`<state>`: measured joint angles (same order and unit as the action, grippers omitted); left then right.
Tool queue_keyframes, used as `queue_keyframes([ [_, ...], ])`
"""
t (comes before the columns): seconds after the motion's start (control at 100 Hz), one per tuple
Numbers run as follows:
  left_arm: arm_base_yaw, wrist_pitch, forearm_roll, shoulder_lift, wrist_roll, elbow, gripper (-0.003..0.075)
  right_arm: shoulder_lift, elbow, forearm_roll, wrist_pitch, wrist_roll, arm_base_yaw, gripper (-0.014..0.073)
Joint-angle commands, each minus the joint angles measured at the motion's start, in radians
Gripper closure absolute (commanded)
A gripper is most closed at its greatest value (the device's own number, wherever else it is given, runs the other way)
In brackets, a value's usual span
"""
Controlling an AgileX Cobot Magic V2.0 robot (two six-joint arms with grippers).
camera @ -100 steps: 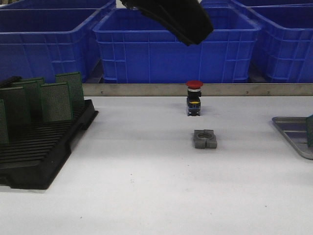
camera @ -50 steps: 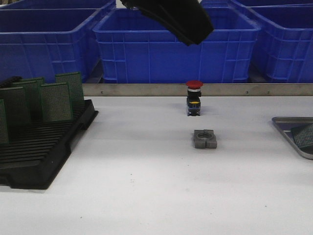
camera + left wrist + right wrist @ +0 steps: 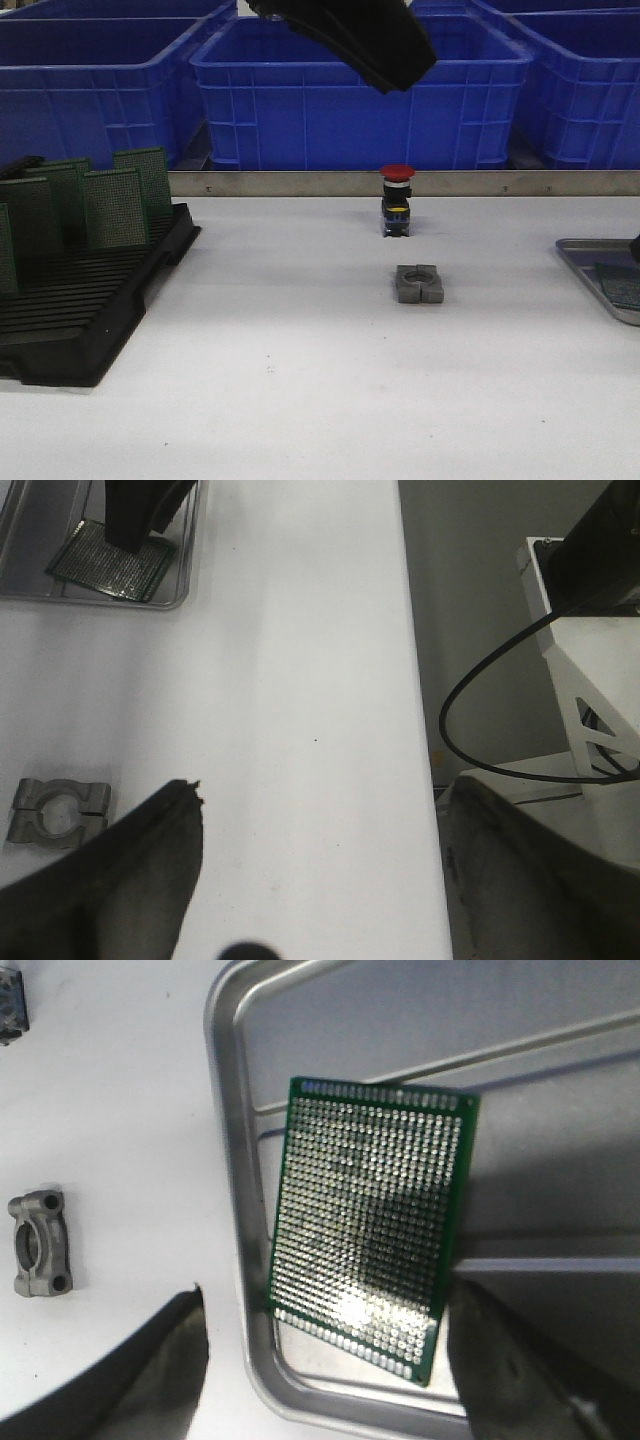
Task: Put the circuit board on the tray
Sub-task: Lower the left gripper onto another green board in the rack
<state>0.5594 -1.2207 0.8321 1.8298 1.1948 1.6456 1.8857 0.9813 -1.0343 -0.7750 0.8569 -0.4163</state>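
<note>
A green perforated circuit board lies flat in the silver-grey metal tray, near its corner. My right gripper hangs just above the board, open and empty, with one finger on each side of it. In the front view the tray is at the table's right edge with the board in it. My left gripper is open and empty, high over the table. From it I see the tray, the board and the right gripper above them.
A black slotted rack with several upright green boards stands at the left. A grey metal clamp lies mid-table, with a red push-button behind it. Blue crates line the back. The left arm hangs overhead.
The board stood upright in the right gripper over the tray, then tipped over, and now lies flat in the tray. The right gripper has let go. The left arm has not moved.
</note>
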Motion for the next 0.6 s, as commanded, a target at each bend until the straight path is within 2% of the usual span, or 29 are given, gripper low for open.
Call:
queue_keyframes([
  [0.0, 0.008, -0.05, 0.071, -0.05, -0.008, 0.035, 0.0237, -0.047, 0.026, -0.04, -0.019, 0.007, -0.01, 0.0063],
  [0.28, -0.021, -0.051, 0.037, -0.058, -0.008, 0.044, 0.0237, -0.05, 0.026, -0.04, -0.026, 0.007, -0.01, 0.0063],
  [0.42, -0.083, -0.054, -0.064, -0.075, -0.008, 0.094, 0.0237, -0.05, 0.026, -0.04, -0.026, 0.007, -0.01, 0.0063],
  [0.59, -0.161, -0.054, -0.272, -0.081, -0.008, 0.159, 0.0237, -0.05, 0.026, -0.04, -0.038, 0.007, -0.01, 0.0063],
])
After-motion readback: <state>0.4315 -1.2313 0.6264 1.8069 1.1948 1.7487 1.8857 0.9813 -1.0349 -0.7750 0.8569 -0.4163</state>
